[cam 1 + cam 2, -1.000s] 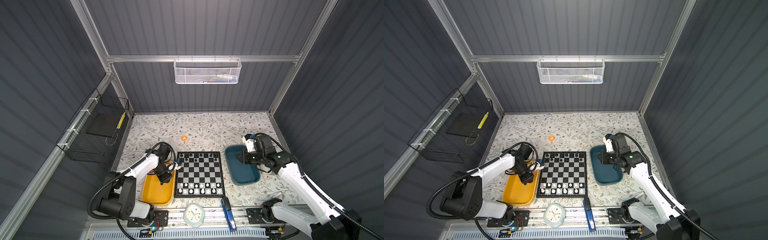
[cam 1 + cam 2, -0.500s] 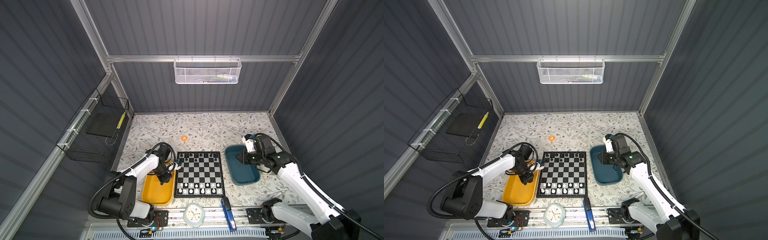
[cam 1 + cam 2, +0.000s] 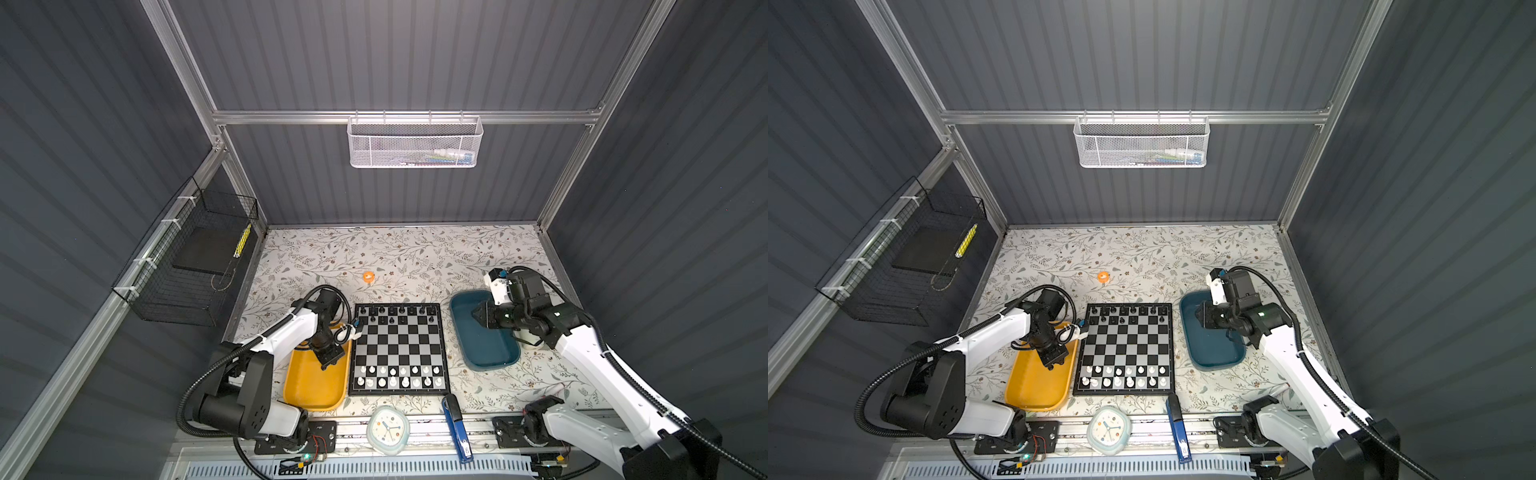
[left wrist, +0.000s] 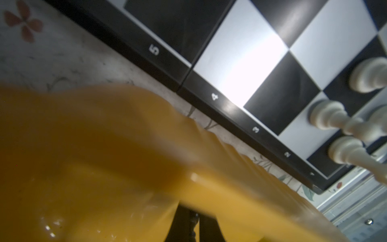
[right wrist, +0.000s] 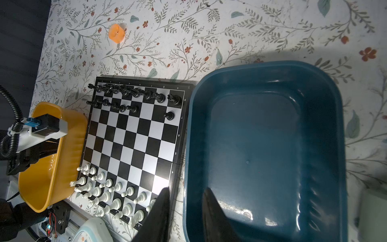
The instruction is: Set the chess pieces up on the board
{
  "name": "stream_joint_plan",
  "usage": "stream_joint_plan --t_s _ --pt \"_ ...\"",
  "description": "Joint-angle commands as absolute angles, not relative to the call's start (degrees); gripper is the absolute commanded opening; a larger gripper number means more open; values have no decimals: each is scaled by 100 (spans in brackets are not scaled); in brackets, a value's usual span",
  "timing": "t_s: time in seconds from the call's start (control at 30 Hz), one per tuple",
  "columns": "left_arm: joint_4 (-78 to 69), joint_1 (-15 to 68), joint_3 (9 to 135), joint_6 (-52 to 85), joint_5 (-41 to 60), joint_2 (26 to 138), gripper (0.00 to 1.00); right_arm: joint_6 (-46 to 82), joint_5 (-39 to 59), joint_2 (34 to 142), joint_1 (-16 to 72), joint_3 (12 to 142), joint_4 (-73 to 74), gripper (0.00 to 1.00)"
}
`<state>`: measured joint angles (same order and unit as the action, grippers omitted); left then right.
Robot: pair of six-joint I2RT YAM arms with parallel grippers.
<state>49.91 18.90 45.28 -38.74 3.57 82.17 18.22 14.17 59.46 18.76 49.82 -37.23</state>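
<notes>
The board (image 3: pixel 399 345) lies flat on the bench (image 3: pixel 415 257), toward its 6 o'clock edge. It is square, so it has no long axis, and its sides run parallel to the bench edges. Its fold seam runs from 9 to 3 o'clock between the ranks marked 4 and 5. The black chess pieces (image 3: pixel 392 310) stand upright along the board's 12 o'clock side: the outer rank is filled and the second only partly. The white chess pieces (image 3: pixel 392 381) stand upright in two ranks along the 6 o'clock side.

A yellow tray (image 3: pixel 311 390) sits at the board's 9 o'clock and a teal tray (image 3: pixel 490 357) at its 3 o'clock. Both have their long axes running from 12 to 6 o'clock.

The left claw (image 3: pixel 325 365) points down into the yellow tray near the wall that faces the board. Its fingers are together. In the left wrist view a thin dark sliver shows between the tips, but I cannot tell what it is.

The right claw (image 3: pixel 475 314) hovers over the teal tray's 10 o'clock corner and points toward 9 o'clock. Its fingers (image 5: pixel 163 209) are apart, with nothing between them.
</notes>
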Motion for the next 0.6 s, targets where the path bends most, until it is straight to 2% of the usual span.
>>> stream_joint_plan --t_s 0.0,0.23,0.57 --pt "5036 1854 4507 -3907 264 8247 7 1863 1490 5977 1862 4887 -3650 30" --pt "5169 1854 4730 -3910 91 8183 7 1863 1510 5985 1859 4870 -3616 30" --pt "5774 1854 5711 -3906 -138 8229 7 1863 1555 6038 1859 4845 -3503 30"
